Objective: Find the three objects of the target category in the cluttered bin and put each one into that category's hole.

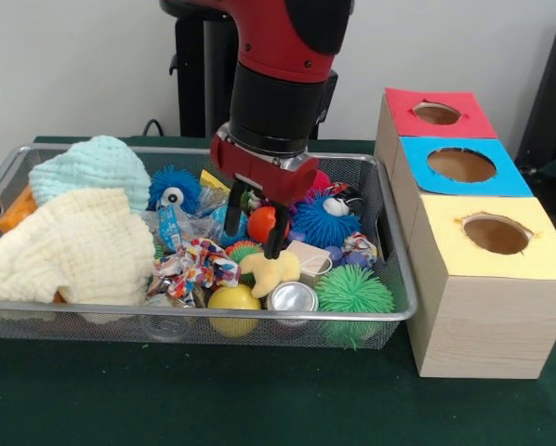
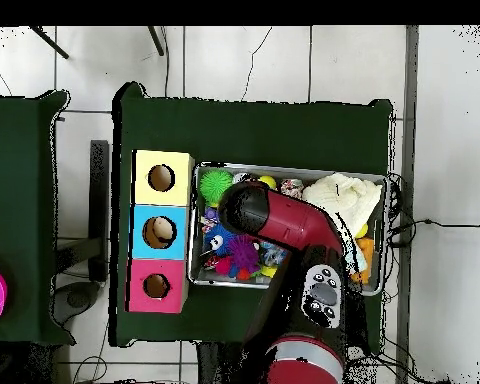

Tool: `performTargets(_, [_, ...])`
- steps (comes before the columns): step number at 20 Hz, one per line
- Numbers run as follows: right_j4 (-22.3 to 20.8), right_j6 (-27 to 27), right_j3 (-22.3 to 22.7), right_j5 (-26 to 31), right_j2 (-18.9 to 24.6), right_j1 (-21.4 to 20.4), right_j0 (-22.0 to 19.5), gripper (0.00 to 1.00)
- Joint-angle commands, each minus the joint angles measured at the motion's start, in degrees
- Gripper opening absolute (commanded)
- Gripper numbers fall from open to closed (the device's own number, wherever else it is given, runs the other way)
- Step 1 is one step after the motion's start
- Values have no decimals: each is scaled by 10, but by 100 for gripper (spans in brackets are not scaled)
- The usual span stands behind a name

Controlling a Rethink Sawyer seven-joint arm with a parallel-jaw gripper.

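Orange ball (image 1: 261, 223) sits in the wire bin (image 1: 390, 311), behind and below the gripper (image 1: 255, 236) fingers, which are spread apart, not yet clamped. Looks like the grasp step. Yellow plush (image 1: 271, 269) lies just below the tips, blue spiky ball (image 1: 323, 221) beside. Next: lower further into the bin, fingers still open.

The arm (image 2: 284, 222) is covering the bin's (image 2: 376, 285) middle from overhead, towels (image 1: 78, 232) are hiding whatever lies beneath them, the gripper (image 1: 255, 232) is masking part of an orange ball (image 1: 260, 223), and the arm's upper part is running off the front view's top edge.
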Motion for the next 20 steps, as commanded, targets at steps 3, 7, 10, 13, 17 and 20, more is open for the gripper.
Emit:
performTargets(3, [24,94,-31,59,34,23,9,100])
performTargets(7, [29,104,-86,27,26,90,13,100])
performTargets(10, [29,103,-99,32,22,99,17,100])
performTargets(13, [26,100,-93,42,15,91,20,100])
performTargets(17, [23,98,-99,45,9,95,20,100])
performTargets(20, [20,91,-109,62,5,92,21,100])
